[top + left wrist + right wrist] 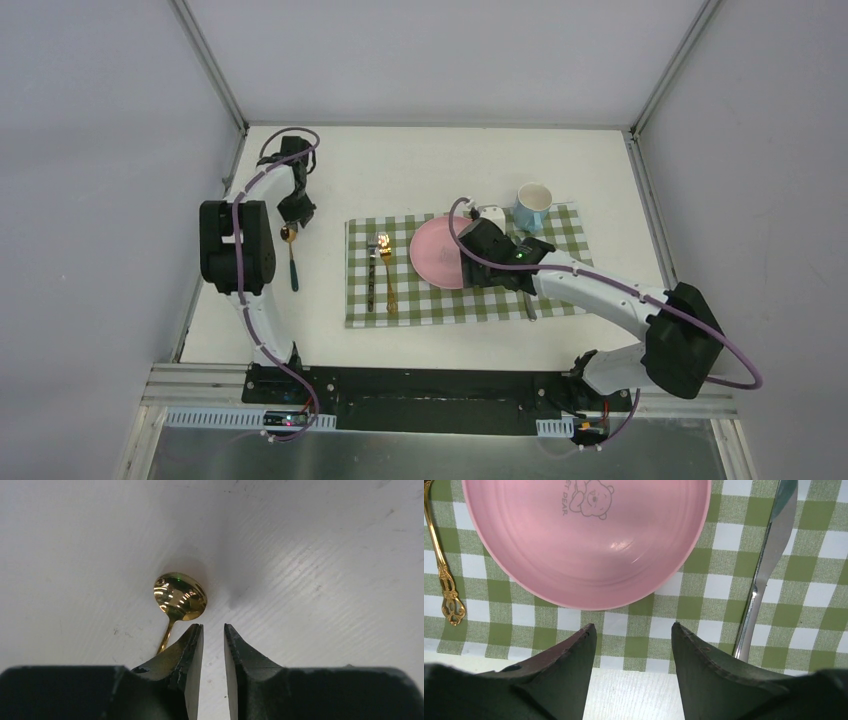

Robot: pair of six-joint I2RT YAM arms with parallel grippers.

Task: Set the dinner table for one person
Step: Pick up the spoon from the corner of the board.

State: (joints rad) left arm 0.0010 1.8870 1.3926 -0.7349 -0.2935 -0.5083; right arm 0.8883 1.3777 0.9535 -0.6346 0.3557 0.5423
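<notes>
1. The dinner table (430, 160) is a broad white top with metal rails. It fills the middle of the overhead view, from the upper centre down to the arm bases at the bottom.
2. A green-and-white checked cloth (360, 300) lies flat on it, right of centre.
3. The right arm (600, 290) reaches from the lower right up toward the centre, over the cloth. In the right wrist view the right gripper (633, 626) sits at the bottom, over the cloth's near edge. Its jaws are spread wide with nothing between them.
4. The left arm (238, 250) rises along the left of the overhead view. The left gripper (213, 627) hangs over bare tabletop. Its jaws stand slightly apart, with a narrow gap that holds nothing.
5. A pink plate (435, 250) rests at the cloth's centre. Its near rim lies just above the right fingertips (586, 630) in the wrist view.
6. A light blue cup (532, 207) stands upright at the cloth's upper right.
7. A silver knife (769, 555) lies on the cloth right of the plate and apart from it.
8. A gold fork (388, 280) lies left of the plate, with a second piece of cutlery (372, 265) just beside it.
9. A spoon (290, 255) lies on bare table left of the cloth. Its gold bowl (180, 596) is at the centre of the left wrist view, and its handle passes beside the left finger (192, 650). Whether they touch is unclear.
</notes>
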